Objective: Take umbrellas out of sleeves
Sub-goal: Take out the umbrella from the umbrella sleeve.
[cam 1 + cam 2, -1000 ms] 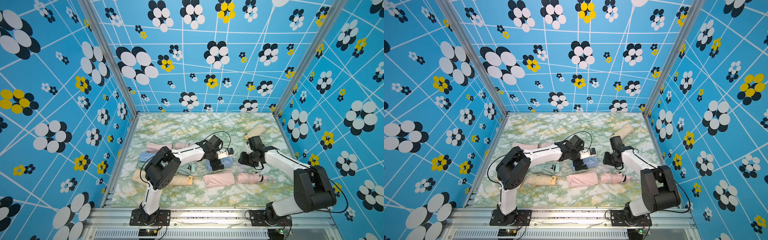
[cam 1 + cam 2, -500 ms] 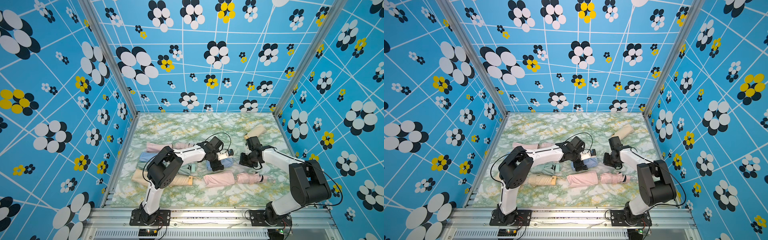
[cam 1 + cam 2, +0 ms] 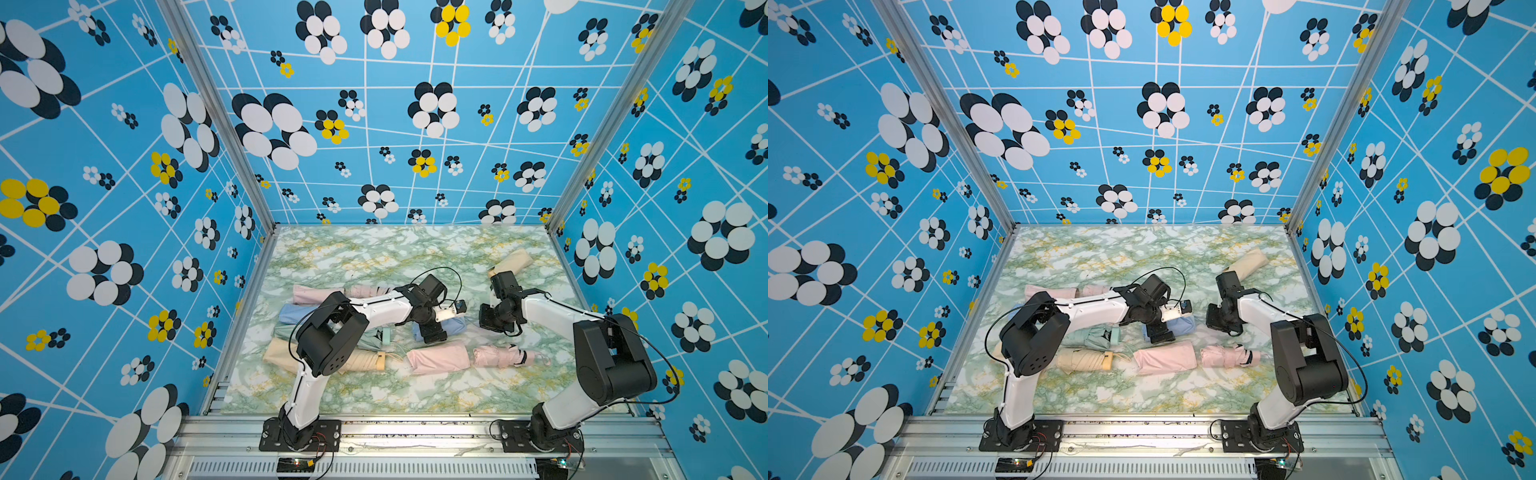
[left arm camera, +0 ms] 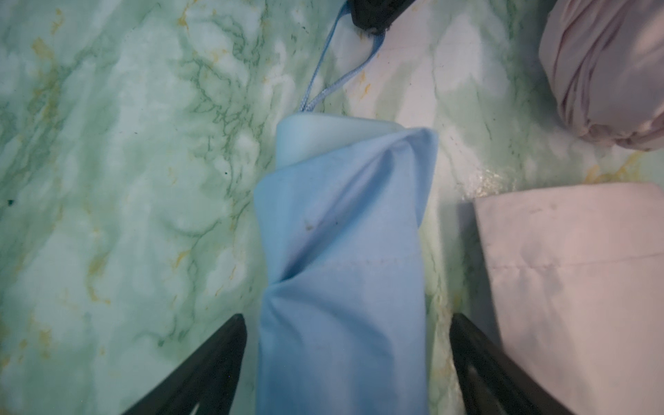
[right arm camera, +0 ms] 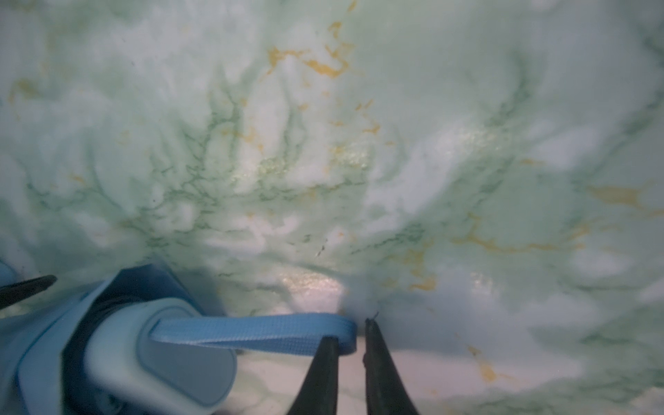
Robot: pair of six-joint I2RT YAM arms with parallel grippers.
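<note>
Left gripper (image 4: 346,318): we are seeing it spread wide, with one finger on each side of the blue sleeve (image 4: 341,287).
Right gripper (image 5: 351,330): it is pinching the end of the blue wrist cord (image 5: 251,332).
Blue umbrella (image 4: 323,133): only its handle is sticking out of the sleeve's right end.
Place: the sleeve is lying mid-desk (image 5: 431,143), just far of the pink sleeve (image 3: 438,359).

Blue flower-print walls (image 3: 124,166); green marble tabletop (image 3: 374,257); aluminium frame rail (image 3: 415,428).
</note>
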